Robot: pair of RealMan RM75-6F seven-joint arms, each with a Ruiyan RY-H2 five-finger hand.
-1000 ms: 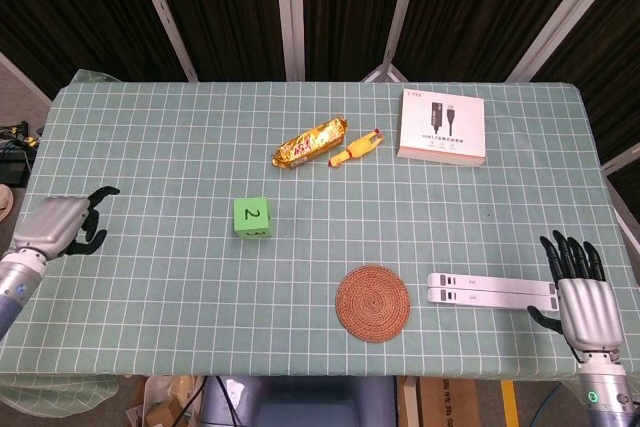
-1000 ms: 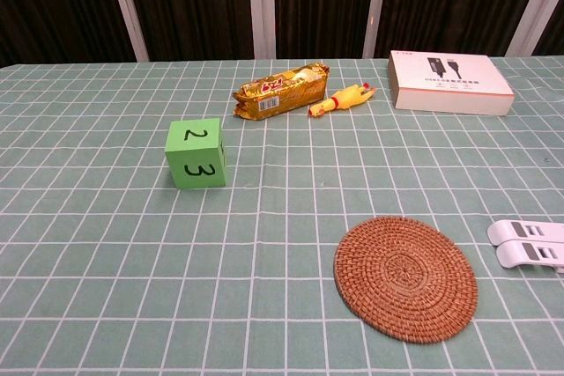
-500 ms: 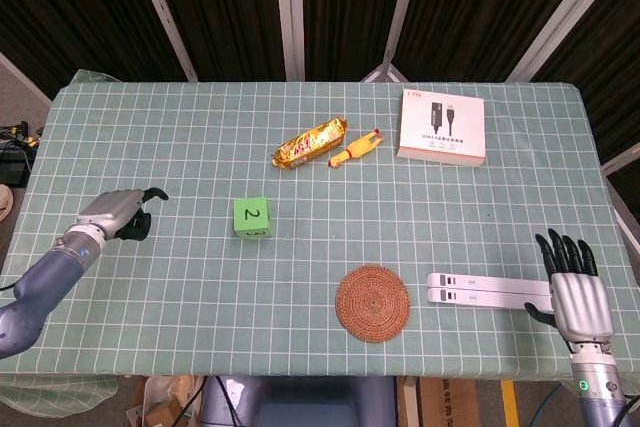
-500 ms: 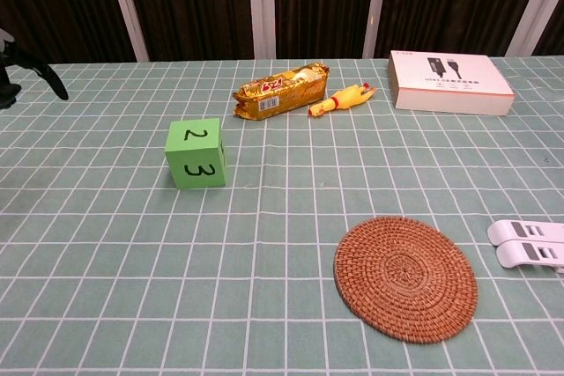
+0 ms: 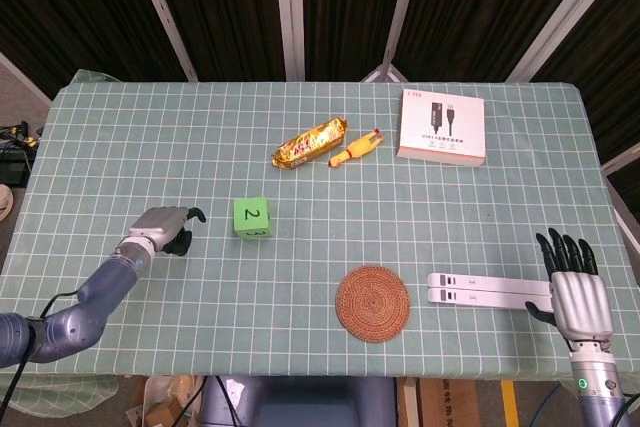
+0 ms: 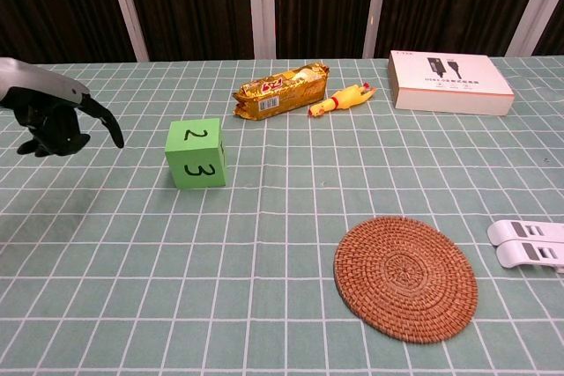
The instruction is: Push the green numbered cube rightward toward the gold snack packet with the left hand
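Here, green cube [image 6: 196, 153] marked 2 and 3, left hand [image 6: 48, 114] loosely curled, empty.

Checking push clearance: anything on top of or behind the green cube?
Nothing sits on the green cube; its top face shows only a printed 2. Behind it is bare tablecloth; the gold snack packet lies further back and right. The face resting on the cloth is hidden.

A lab test booth: black curtains [image 5: 230, 7] with pale poles fill the frame's top, behind a grid-clothed bench [image 5: 480, 207].
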